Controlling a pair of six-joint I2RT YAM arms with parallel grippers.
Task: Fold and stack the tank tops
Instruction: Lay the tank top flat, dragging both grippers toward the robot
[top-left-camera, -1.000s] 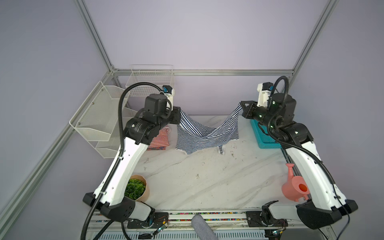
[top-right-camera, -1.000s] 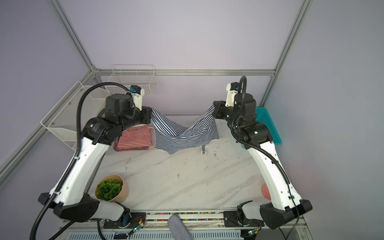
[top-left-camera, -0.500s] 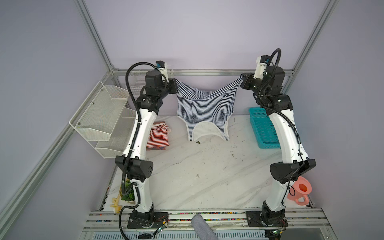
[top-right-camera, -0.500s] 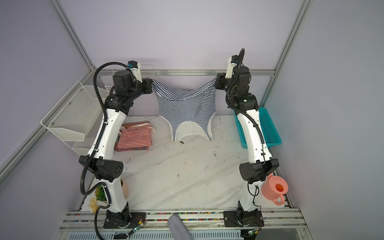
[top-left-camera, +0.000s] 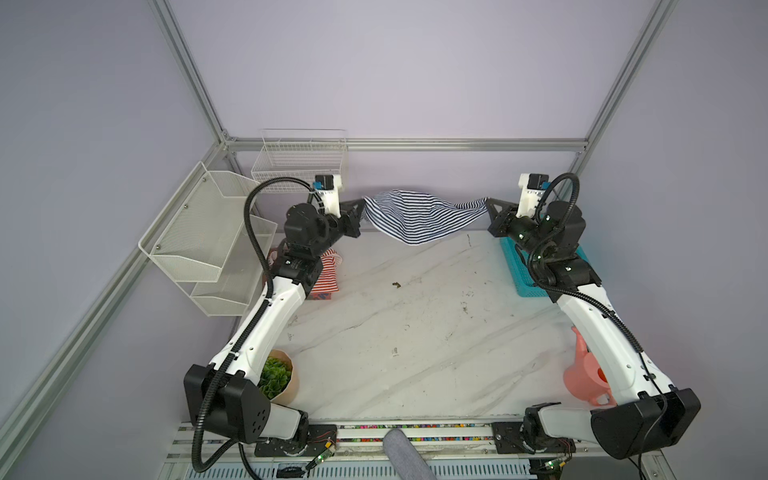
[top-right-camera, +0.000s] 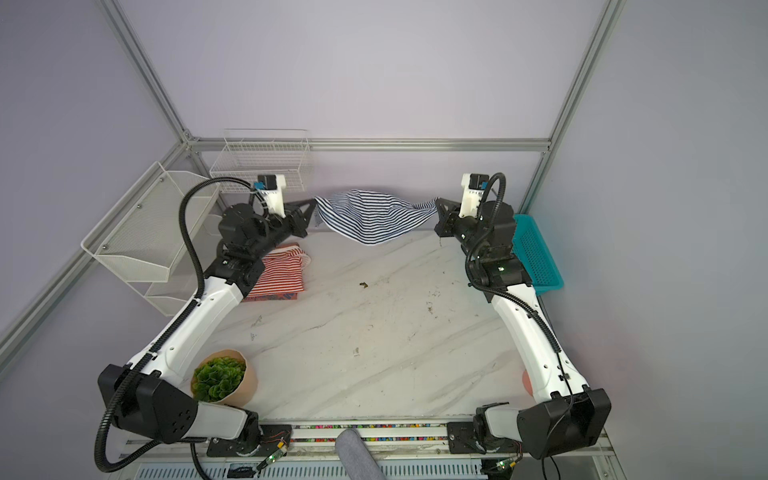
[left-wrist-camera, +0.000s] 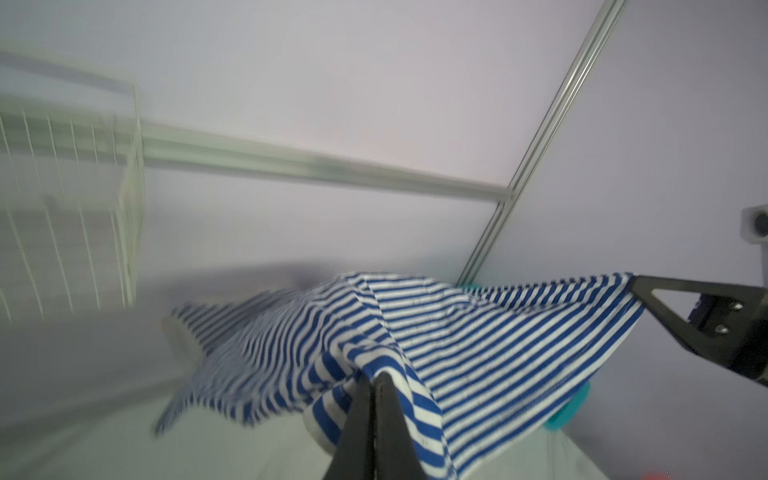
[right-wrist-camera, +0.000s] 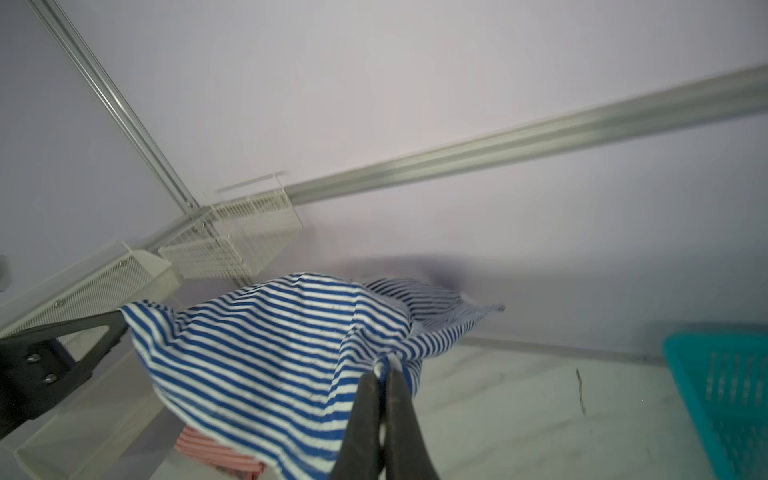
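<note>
1. Near left, a potted green plant (top-right-camera: 219, 380) stands by the left arm's base. Near right, a pink watering can (top-left-camera: 588, 380) sits partly behind the right arm.
2. Far left, the folded red-and-white striped tank top (top-right-camera: 279, 274) lies half hidden by the left arm. A teal basket (top-right-camera: 536, 253) sits far right.
3. Over the far edge, the navy-and-white striped tank top (top-left-camera: 419, 218) sags between the left gripper (left-wrist-camera: 376, 376) and right gripper (right-wrist-camera: 384, 372), each pinching a corner.
4. The marble table (top-left-camera: 395, 332) is scuffed. A wire basket (top-left-camera: 299, 160) and mesh rack (top-left-camera: 199, 232) hang on lavender walls.
</note>
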